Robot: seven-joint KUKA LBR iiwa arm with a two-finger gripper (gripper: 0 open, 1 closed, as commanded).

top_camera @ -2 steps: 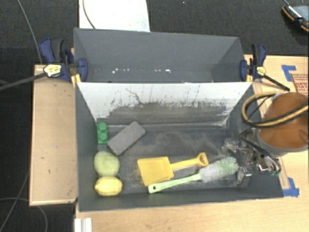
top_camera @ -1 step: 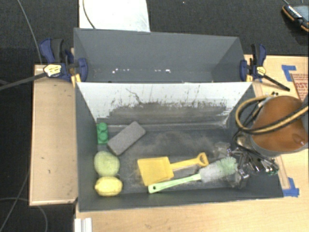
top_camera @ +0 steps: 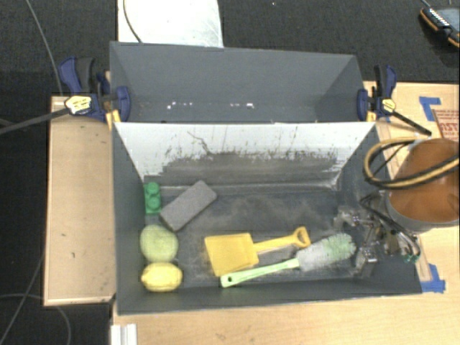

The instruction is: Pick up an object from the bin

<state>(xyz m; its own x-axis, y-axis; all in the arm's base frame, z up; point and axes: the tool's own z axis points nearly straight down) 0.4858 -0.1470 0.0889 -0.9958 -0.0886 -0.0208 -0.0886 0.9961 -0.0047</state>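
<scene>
We see the tool (top_camera: 361, 244) low at the right end of the bin (top_camera: 273, 208), just beside the brush (top_camera: 316, 255) head; we cannot tell how open it is

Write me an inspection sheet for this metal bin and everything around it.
Surface: grey bin floor, scuffed.
Job's things: green-handled brush, bristle head nearest the pincer; nothing seen held.
Clutter: yellow scoop beside the brush; grey block, small green toy, pale green ball and lemon at the left.
Pincer: low at the bin's right end.
Cables: yellow and black loops on the arm.
Surroundings: dark carpet.
</scene>
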